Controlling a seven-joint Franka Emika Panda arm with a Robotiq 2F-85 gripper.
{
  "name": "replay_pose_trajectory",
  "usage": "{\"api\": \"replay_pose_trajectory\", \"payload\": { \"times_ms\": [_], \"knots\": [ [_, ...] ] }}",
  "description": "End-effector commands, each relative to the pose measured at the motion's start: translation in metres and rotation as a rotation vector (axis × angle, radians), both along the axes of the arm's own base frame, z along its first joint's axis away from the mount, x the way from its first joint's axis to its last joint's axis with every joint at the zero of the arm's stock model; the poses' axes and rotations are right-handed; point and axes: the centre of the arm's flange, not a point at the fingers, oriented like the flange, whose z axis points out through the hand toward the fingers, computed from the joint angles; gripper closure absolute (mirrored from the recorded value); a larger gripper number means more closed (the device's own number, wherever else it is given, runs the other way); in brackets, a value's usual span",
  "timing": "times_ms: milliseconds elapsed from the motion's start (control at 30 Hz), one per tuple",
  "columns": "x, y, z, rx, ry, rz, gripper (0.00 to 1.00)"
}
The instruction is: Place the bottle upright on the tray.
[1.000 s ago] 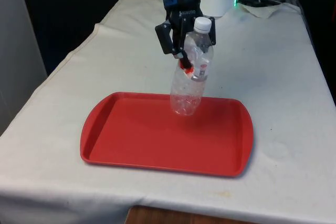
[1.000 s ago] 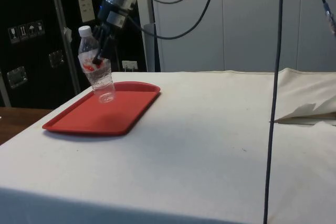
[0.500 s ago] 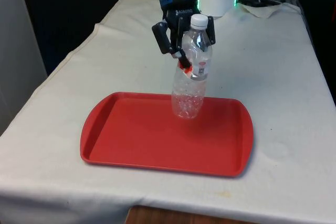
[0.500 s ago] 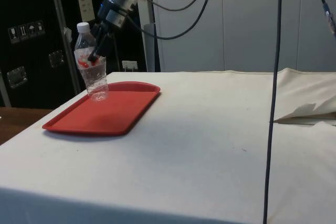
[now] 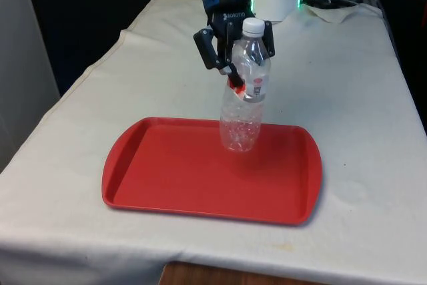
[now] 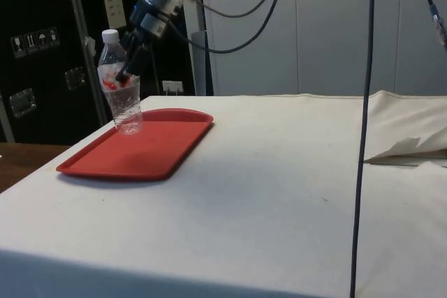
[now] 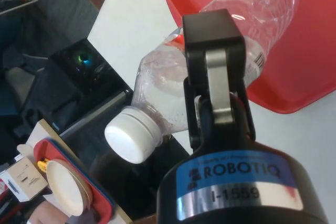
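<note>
While the clear plastic water bottle (image 5: 244,91) is hanging nearly upright with its base several centimetres above the red tray (image 5: 167,171), over about the middle of the tray, it is leaning a little, white cap (image 5: 254,27) uppermost. The base is not actually touching the tray floor. The black gripper (image 5: 235,65) is pinching the bottle at its shoulder, around the red label, jaws pressed into the thin wall.

From where I am standing, the risk is looking like a topple: the bottle is empty and light, held high, and tilted, so if the jaws are letting go before the base is sitting flat, it may be tipping over and rolling off the tray's low rim onto the white cloth (image 5: 347,85). A finger dragging on the crumpled plastic while opening could also be pulling it sideways.
</note>
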Motion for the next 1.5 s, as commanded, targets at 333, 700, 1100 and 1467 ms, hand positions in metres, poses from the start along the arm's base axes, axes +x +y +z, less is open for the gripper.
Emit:
{"api": "replay_pose_trajectory", "payload": {
  "times_ms": [333, 700, 1100, 1467],
  "knots": [
    [0.007, -0.008, -0.01, 0.032, -0.003, -0.019, 0.67],
    [0.012, -0.023, -0.019, 0.113, 0.008, -0.036, 0.67],
    [0.011, -0.025, -0.018, 0.127, 0.021, -0.031, 0.67],
    [0.023, -0.034, -0.027, 0.149, 0.035, -0.036, 0.67]
  ]
}}
